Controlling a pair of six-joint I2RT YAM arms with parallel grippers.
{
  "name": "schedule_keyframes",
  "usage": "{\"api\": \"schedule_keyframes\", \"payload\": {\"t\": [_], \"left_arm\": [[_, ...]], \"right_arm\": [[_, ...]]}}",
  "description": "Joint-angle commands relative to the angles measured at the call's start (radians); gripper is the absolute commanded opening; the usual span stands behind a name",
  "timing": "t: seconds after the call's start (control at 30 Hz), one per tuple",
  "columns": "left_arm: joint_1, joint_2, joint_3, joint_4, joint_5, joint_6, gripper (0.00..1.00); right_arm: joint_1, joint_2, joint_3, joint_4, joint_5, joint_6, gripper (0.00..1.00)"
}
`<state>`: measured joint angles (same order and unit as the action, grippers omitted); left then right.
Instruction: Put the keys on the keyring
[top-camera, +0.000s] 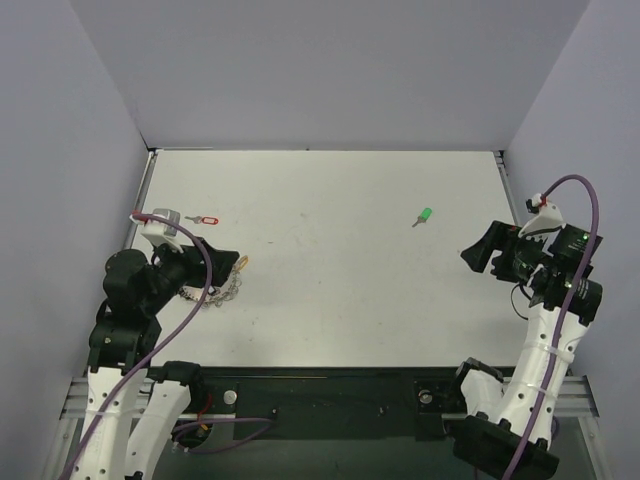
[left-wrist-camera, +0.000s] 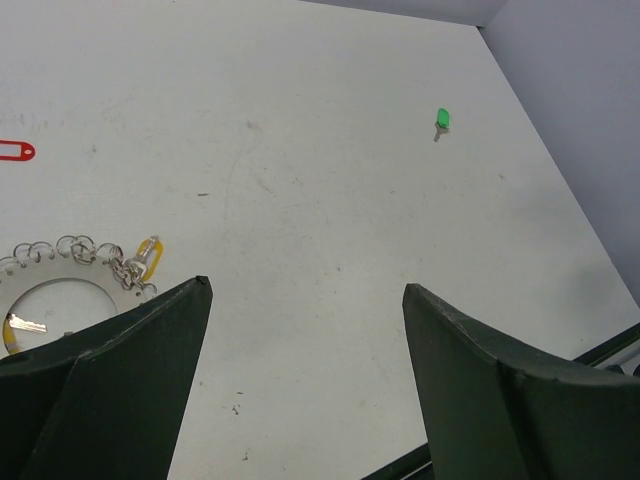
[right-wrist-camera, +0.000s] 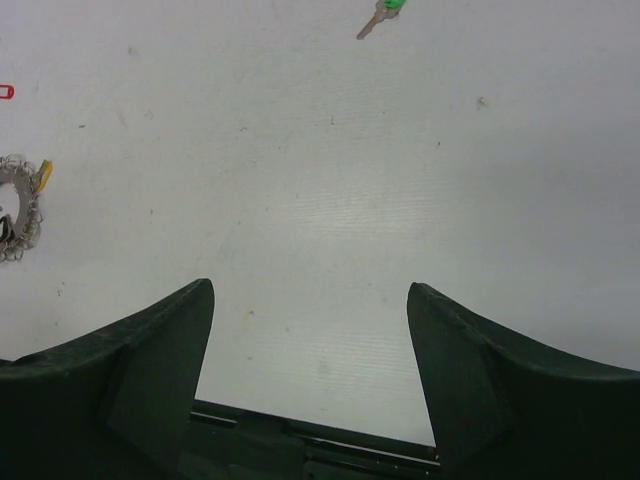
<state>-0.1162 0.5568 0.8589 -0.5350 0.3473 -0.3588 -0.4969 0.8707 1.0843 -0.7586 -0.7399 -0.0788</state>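
The keyring (top-camera: 222, 293) lies flat at the left of the table, a silvery ring edged with small loops (left-wrist-camera: 62, 250), a yellow-headed key (left-wrist-camera: 150, 258) on its rim. My left gripper (top-camera: 232, 260) hovers high above the table, open and empty (left-wrist-camera: 305, 285). A green-headed key (top-camera: 424, 216) lies loose at the right of the middle; it also shows far off in the left wrist view (left-wrist-camera: 442, 120) and at the top of the right wrist view (right-wrist-camera: 385, 8). A red-headed key (top-camera: 205, 219) lies behind the left arm. My right gripper (top-camera: 472, 254) is open and empty (right-wrist-camera: 310, 285), raised at the right.
Grey walls close off the table at the back and on both sides. The dark rail of the near table edge (right-wrist-camera: 300, 440) runs below the right gripper. A purple cable (top-camera: 590, 215) loops over each arm.
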Motion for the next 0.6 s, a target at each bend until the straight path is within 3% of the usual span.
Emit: {"api": "schedule_keyframes", "payload": {"t": [0.0,0.1,0.3,0.57], "left_arm": [[0.004,-0.012,-0.018,0.049,0.022,0.018,0.88],[0.004,-0.038,-0.09,0.124,0.022,0.023,0.88],[-0.003,-0.038,-0.198,0.236,0.027,0.029,0.88],[0.0,-0.037,-0.236,0.257,-0.03,0.035,0.88]], "right_arm": [[-0.006,-0.01,-0.053,0.1,0.021,0.065,0.73],[-0.006,-0.001,-0.107,0.166,-0.047,0.089,0.73],[-0.006,0.033,-0.231,0.392,-0.033,0.22,0.74],[-0.006,-0.005,-0.287,0.467,-0.019,0.24,0.74]]}}
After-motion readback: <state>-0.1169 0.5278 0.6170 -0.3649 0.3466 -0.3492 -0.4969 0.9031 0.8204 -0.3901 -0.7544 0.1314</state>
